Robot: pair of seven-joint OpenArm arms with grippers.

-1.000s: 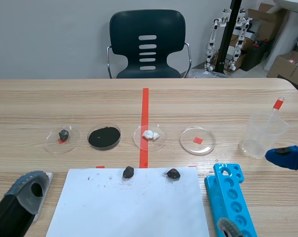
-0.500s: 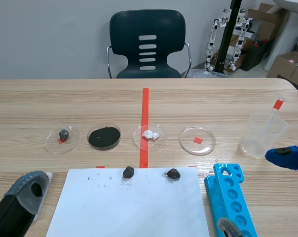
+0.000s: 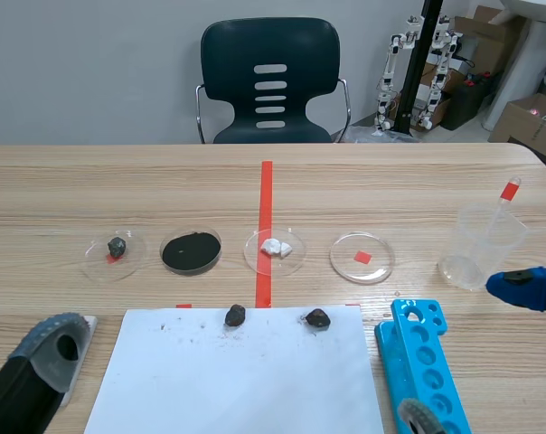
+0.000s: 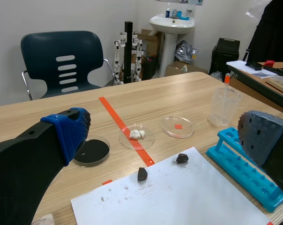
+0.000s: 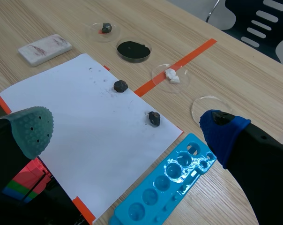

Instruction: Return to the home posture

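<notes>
In the left wrist view my left gripper [image 4: 165, 133] is open, its blue and grey pads wide apart above the table with nothing between them. The right gripper [image 5: 126, 129] is also open and empty, held over the white paper sheet [image 5: 85, 126] and the blue tube rack [image 5: 172, 180]. The scene view shows one left finger [image 3: 51, 339] low at the near left. One blue-padded right finger [image 3: 519, 287] shows at the right edge. Two dark stones [image 3: 235, 315] [image 3: 317, 317] lie on the paper's far edge.
Beyond the paper stands a row of petri dishes: one with a small stone [image 3: 117, 246], one with black powder [image 3: 191, 251], one with white lumps [image 3: 275, 246], one empty [image 3: 362, 258]. A beaker [image 3: 481, 244] with a pipette stands right. A white block [image 5: 44, 48] lies left.
</notes>
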